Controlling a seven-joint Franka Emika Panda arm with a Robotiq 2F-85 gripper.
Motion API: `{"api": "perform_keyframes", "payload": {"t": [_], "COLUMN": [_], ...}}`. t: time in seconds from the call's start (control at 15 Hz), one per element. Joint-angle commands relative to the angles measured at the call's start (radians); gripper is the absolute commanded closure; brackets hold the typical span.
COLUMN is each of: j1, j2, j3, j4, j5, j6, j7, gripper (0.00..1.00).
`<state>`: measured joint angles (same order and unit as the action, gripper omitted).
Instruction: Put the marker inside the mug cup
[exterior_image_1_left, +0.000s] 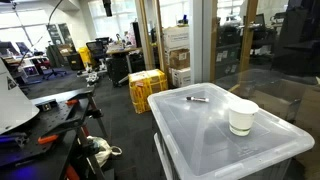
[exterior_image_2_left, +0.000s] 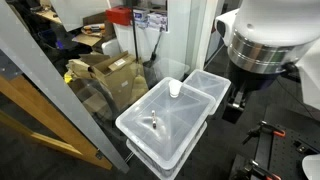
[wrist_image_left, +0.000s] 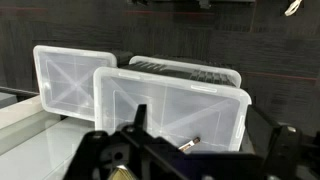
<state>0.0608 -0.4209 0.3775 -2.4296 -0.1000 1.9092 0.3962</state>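
The marker (exterior_image_1_left: 197, 99), a thin dark stick, lies flat on the translucent plastic bin lid (exterior_image_1_left: 200, 130). The cream-white mug cup (exterior_image_1_left: 242, 117) stands upright on the same lid, apart from the marker. Both also show in an exterior view, the cup (exterior_image_2_left: 175, 90) near the lid's far end and the marker (exterior_image_2_left: 153, 123) near its middle. My gripper (exterior_image_2_left: 232, 103) hangs beside the bins, away from the lid. In the wrist view the gripper (wrist_image_left: 202, 114) is open and empty, with the marker (wrist_image_left: 187, 144) on the lid between the fingers' lines. The cup is out of the wrist view.
A second lidded bin (exterior_image_2_left: 215, 85) stands next to the first. More bins (wrist_image_left: 70, 75) show in the wrist view. A glass partition (exterior_image_2_left: 70, 100) runs along one side, with cardboard boxes (exterior_image_2_left: 110, 70) behind it. A yellow crate (exterior_image_1_left: 147, 88) sits on the floor.
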Motion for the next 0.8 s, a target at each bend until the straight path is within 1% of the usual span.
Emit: {"api": "perform_keyframes", "payload": {"t": [0.0, 0.47, 0.73], "j1": [0.034, 0.033, 0.029], "j2": [0.006, 0.008, 0.028], "j3": [-0.031, -0.031, -0.046], "j4": [0.002, 0.001, -0.001], "j5": [-0.014, -0.02, -0.036], "j6": [-0.003, 0.013, 0.098], "j7": [0.012, 0.017, 0.021], "gripper": [0.0, 0.0, 0.0]}}
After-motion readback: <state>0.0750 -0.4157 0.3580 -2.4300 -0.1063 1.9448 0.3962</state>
